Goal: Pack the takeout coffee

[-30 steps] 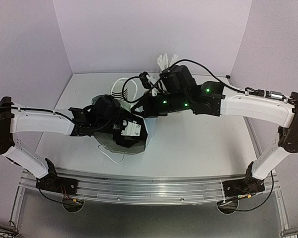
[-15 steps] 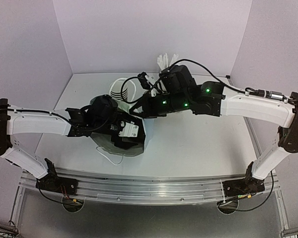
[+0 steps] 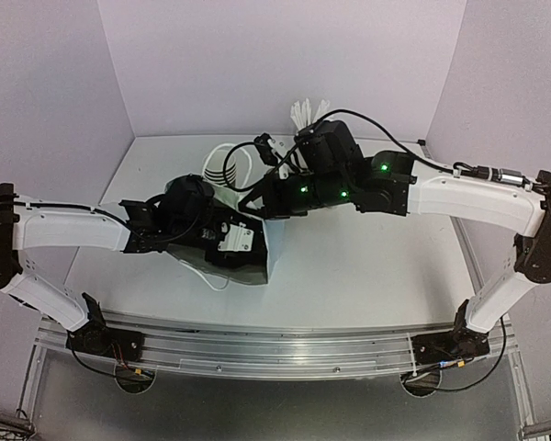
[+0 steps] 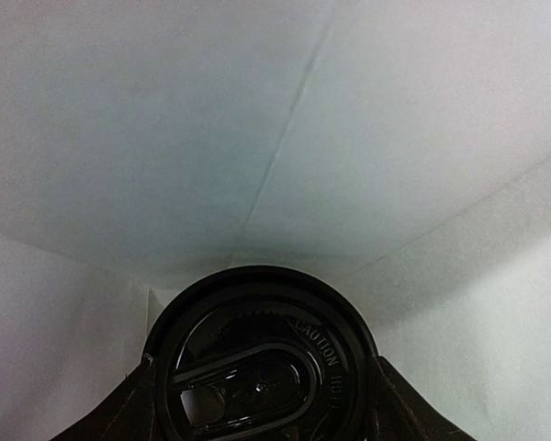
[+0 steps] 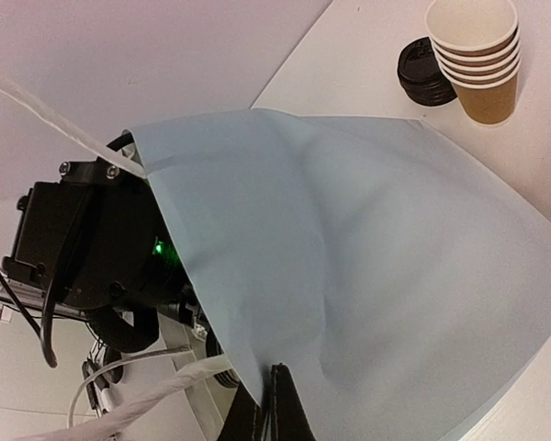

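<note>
Soft, even light throughout; inside the white bag, grey shadow gathers just above the takeout coffee, whose glossy black lid shows faint glare and sharp lettering.

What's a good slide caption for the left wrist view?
Left gripper holding the black-lidded takeout coffee inside a white paper bag.

The white table carries a pale paper bag, stacked cups and black lids.
</note>
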